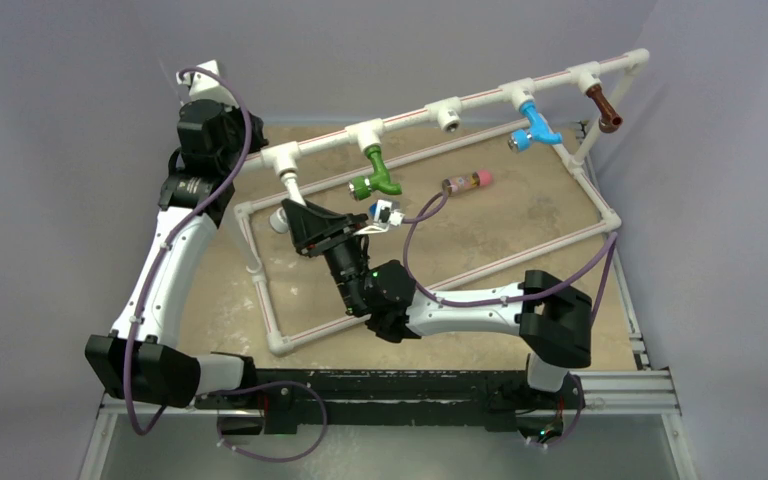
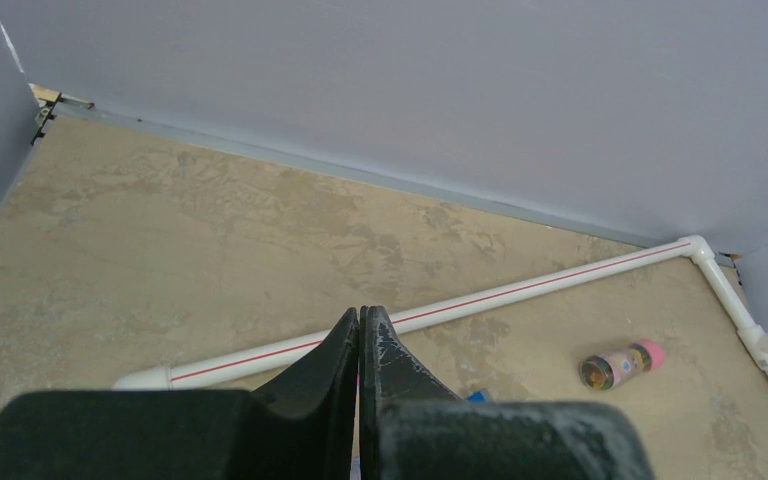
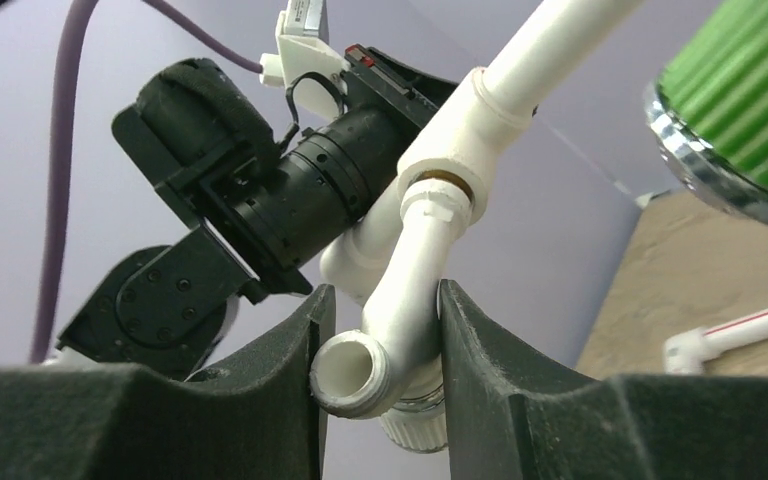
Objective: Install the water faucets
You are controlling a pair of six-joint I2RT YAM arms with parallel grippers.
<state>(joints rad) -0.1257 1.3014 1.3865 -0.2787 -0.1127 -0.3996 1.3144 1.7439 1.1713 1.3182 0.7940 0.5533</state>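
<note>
The white water faucet (image 3: 415, 280) hangs from the leftmost T-fitting (image 3: 465, 125) of the white pipe frame (image 1: 410, 120). My right gripper (image 3: 380, 335) is shut on it, one finger on each side of its bent spout; in the top view the gripper (image 1: 290, 215) sits under that fitting. The green faucet (image 1: 375, 175), blue faucet (image 1: 532, 128) and brown faucet (image 1: 605, 108) hang from other fittings. One T-fitting (image 1: 448, 118) between green and blue holds nothing. My left gripper (image 2: 360, 318) is shut and empty, held above the table at the far left.
A small tube with a pink cap (image 1: 467, 182) lies on the tan table inside the frame. A small blue and white cube (image 1: 385, 212) lies near the green faucet. The left arm's wrist (image 3: 290, 190) is close behind the white faucet. Grey walls enclose the table.
</note>
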